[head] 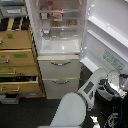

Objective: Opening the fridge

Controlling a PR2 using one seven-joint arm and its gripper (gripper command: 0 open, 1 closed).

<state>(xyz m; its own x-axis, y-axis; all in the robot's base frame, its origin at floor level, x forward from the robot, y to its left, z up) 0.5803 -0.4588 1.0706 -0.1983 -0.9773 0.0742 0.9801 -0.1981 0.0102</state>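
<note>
The fridge (59, 50) stood in the middle of the exterior view, its upper compartment wide open and its white shelves showing a few small items too blurred to name. The upper door (107, 37) was swung far out to the exterior view's right, its inner face turned toward the room, with a green sticker (114, 61) near its lower edge. Below the open compartment, both lower drawers (60, 75) were closed, their curved handles flush to the front. A tan wooden cabinet (17, 62) sat just beside the fridge on the exterior view's left, one of its drawers pulled out. The robot's arm (92, 87) reached up from the bottom of the view toward the door's lower edge. Its gripper was visible to me, but I couldn't tell its state. Dark floor (25, 112) lay open in front of the cabinet.
</note>
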